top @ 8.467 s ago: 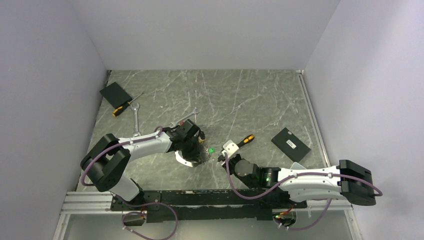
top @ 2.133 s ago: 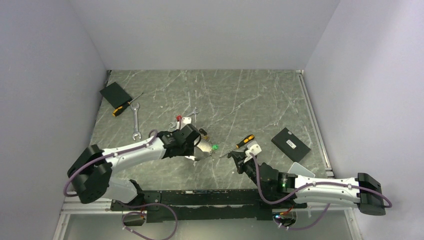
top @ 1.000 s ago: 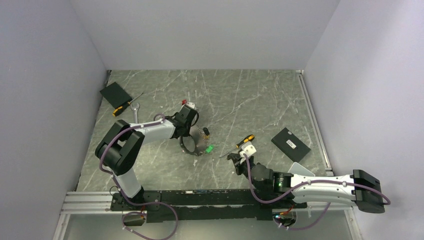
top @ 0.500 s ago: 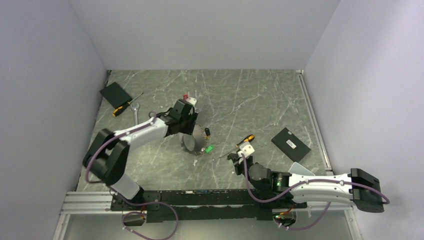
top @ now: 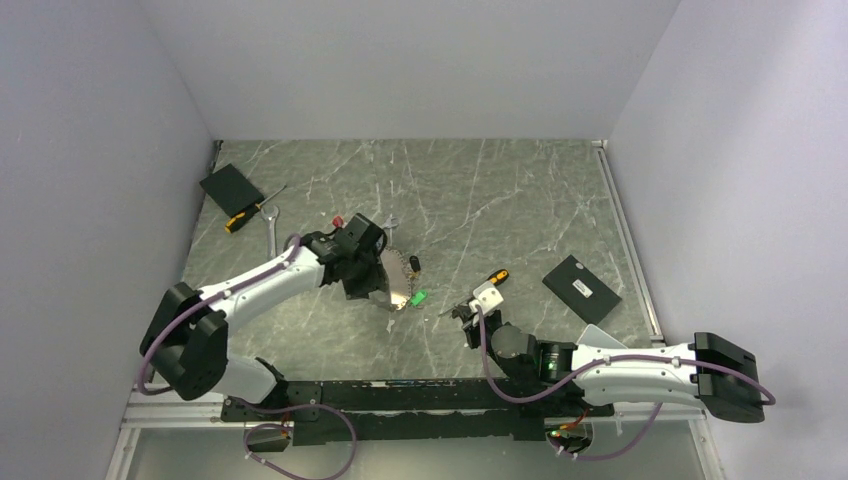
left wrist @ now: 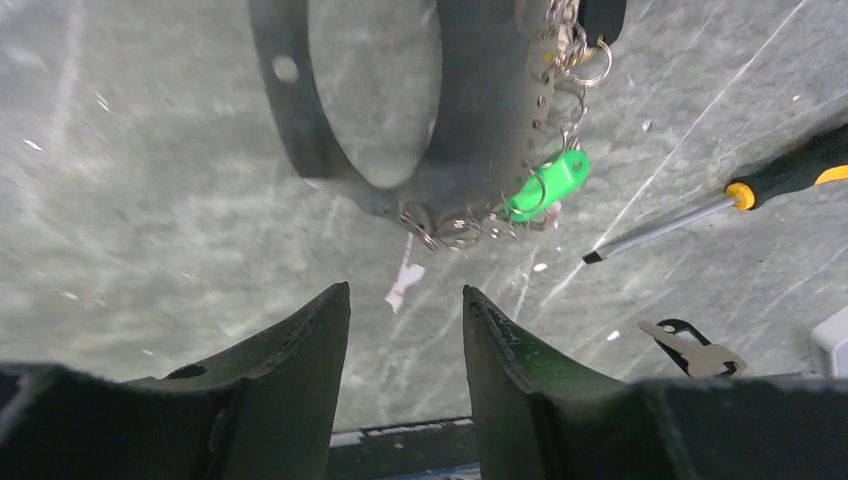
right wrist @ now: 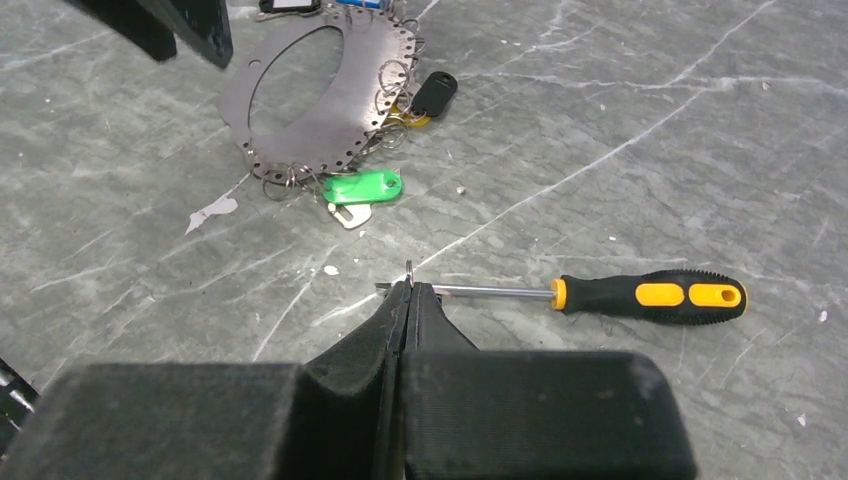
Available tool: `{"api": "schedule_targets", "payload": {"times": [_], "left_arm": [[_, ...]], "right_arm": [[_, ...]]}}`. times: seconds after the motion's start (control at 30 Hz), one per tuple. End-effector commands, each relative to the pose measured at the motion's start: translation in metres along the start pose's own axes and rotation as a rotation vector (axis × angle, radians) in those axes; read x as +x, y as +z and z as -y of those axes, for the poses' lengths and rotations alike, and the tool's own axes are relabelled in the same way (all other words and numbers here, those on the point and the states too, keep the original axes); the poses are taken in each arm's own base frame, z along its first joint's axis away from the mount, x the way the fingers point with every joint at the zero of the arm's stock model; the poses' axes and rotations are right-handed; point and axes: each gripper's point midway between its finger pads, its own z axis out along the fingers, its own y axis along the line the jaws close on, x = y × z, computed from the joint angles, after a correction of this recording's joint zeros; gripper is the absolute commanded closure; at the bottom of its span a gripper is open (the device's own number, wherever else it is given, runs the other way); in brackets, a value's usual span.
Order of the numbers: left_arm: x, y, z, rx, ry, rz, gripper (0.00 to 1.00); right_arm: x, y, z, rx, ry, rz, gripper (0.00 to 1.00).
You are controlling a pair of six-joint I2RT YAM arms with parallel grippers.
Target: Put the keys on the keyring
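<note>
Silver keyring (left wrist: 300,130) lies just ahead of left gripper (left wrist: 405,292), jaws apart, empty; right gripper (right wrist: 405,288) pinched shut, farther off.

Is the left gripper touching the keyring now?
Apart. The left wrist view shows a strip of bare table between the open jaws of the left gripper and the nearest edge of the keyring.

The keyring (left wrist: 285,120) runs off the left wrist view's top; the speck (right wrist: 408,267) at the tip of the right tool (right wrist: 405,295) is unidentifiable.
</note>
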Motion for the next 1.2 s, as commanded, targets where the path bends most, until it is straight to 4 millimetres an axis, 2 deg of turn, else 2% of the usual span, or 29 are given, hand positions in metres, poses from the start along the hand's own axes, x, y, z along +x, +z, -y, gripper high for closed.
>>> {"api": "schedule_targets", "payload": {"times": [0.0,0.1,0.2,0.4,0.63,0.93,1.17], "left_arm": [[0.03,0.003,0.016,-0.018,-0.182,-0.099,0.5],[0.038,0.011,0.02,-0.031,-0.178,-0.112,0.51],[0.046,0.021,0.015,-0.062,-0.19,-0.129,0.52],[0.034,0.038,0.009,-0.096,-0.216,-0.043,0.56],[0.04,0.058,0.008,-0.119,-0.195,-0.066,0.6],[0.033,0.061,0.012,-0.108,-0.184,-0.033,0.64],[0.033,0.052,0.013,-0.122,-0.156,-0.017,0.67]], "right_arm": [[-0.029,0.003,-0.007,-0.015,0.056,0.065,1.0],[-0.029,0.002,-0.006,-0.014,0.065,0.068,1.0],[-0.03,0.001,-0.004,-0.011,0.068,0.074,1.0],[-0.032,0.0,-0.004,-0.011,0.071,0.08,1.0],[-0.034,-0.001,-0.003,-0.015,0.078,0.093,1.0],[-0.033,-0.002,-0.005,-0.025,0.081,0.092,1.0],[-0.033,-0.001,-0.006,-0.027,0.08,0.09,1.0]]}}
